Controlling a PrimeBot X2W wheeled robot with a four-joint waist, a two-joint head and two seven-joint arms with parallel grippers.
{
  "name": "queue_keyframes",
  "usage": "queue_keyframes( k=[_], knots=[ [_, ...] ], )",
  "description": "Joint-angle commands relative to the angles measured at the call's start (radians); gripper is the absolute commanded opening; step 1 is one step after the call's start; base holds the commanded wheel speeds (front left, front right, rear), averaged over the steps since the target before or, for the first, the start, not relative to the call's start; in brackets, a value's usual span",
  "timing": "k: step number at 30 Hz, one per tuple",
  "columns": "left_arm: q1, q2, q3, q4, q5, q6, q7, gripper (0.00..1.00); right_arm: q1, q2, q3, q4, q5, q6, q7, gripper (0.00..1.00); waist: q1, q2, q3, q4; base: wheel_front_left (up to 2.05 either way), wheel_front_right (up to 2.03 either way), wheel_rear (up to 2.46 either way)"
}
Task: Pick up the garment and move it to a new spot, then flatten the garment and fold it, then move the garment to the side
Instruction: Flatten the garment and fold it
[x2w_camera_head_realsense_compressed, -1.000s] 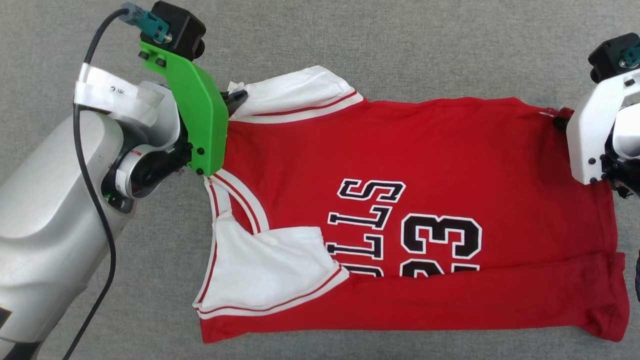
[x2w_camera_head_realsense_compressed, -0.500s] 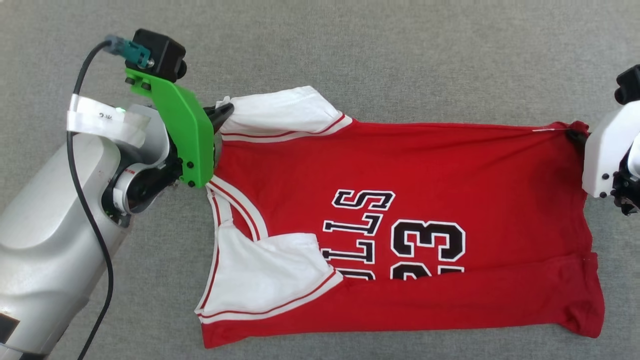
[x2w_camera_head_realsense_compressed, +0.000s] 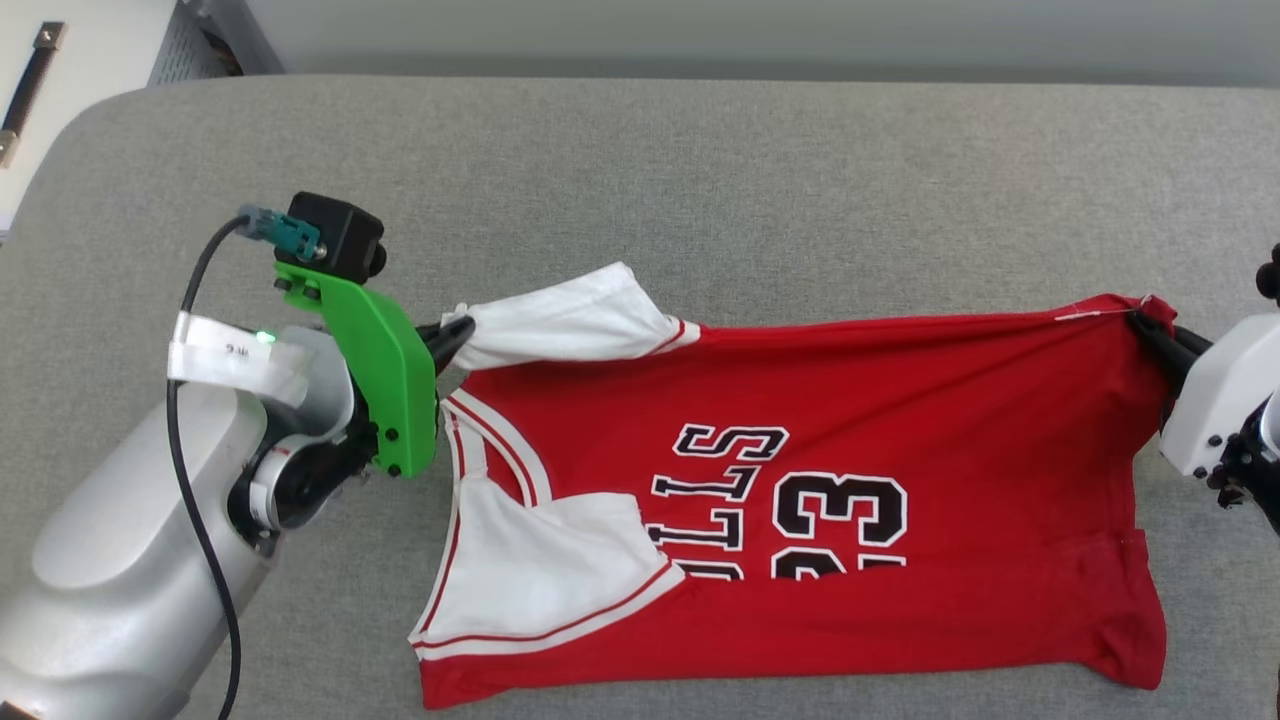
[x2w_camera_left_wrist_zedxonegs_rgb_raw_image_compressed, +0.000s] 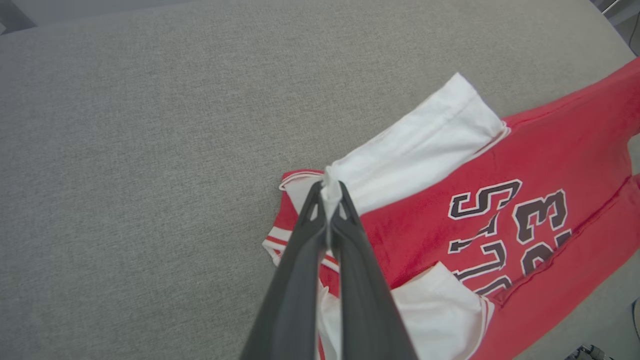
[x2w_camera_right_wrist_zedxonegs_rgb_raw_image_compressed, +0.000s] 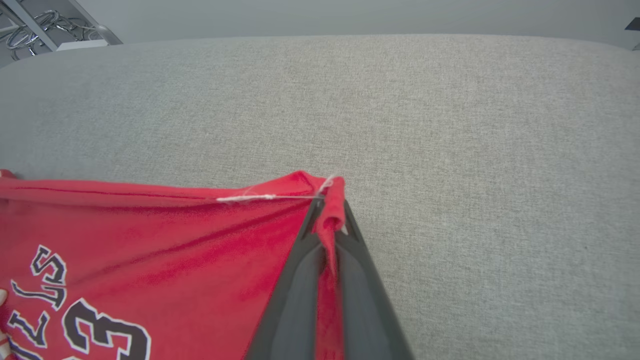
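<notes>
Red jersey-style shirt, white short sleeves, black 23 (x2w_camera_head_realsense_compressed: 950, 400), lay on grey fabric tabletop (x2w_camera_head_realsense_compressed: 700, 180). Near long edge already folded over lettering. Left hand (x2w_camera_left_wrist_zedxonegs_rgb_raw_image_compressed: 330, 200) clamped on far white sleeve; right hand (x2w_camera_right_wrist_zedxonegs_rgb_raw_image_compressed: 329, 212) clamped on far hem corner. Far edge taut, seemingly mid-fold. Remaining folds and move aside not yet done.

Head cam tilted up: far rim of grey fabric-covered surface (x2w_camera_head_realsense_compressed: 700, 150) now visible. Far edge of red jersey shirt w/ white sleeves (x2w_camera_head_realsense_compressed: 900, 400) now lifted, stretched taut betw. left gripper (x2w_camera_head_realsense_compressed: 452, 335) & right gripper (x2w_camera_head_realsense_compressed: 1145, 325).
</notes>
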Motion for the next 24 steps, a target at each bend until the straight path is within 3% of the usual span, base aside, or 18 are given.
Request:
queue_keyframes(
  k=[1,12,24],
  knots=[
    [0.035,0.012,-0.001,-0.012,-0.011,0.012,-0.010,0.00,0.028,0.004,-0.005,-0.011,0.021,-0.002,-0.030,0.00,0.0000,-0.0001,-0.037,0.007,0.00,0.00,0.00],
    [0.231,0.047,-0.013,-0.126,-0.043,0.079,-0.049,0.00,0.224,-0.035,0.035,-0.071,0.105,-0.002,-0.204,0.00,0.0000,-0.0001,-0.090,0.027,0.00,0.00,0.00],
    [0.382,0.066,-0.046,-0.170,-0.072,0.114,-0.058,0.00,0.365,-0.108,0.125,-0.091,0.140,-0.002,-0.250,0.00,0.0000,-0.0001,-0.094,0.033,0.00,0.00,0.00]
  ],
)
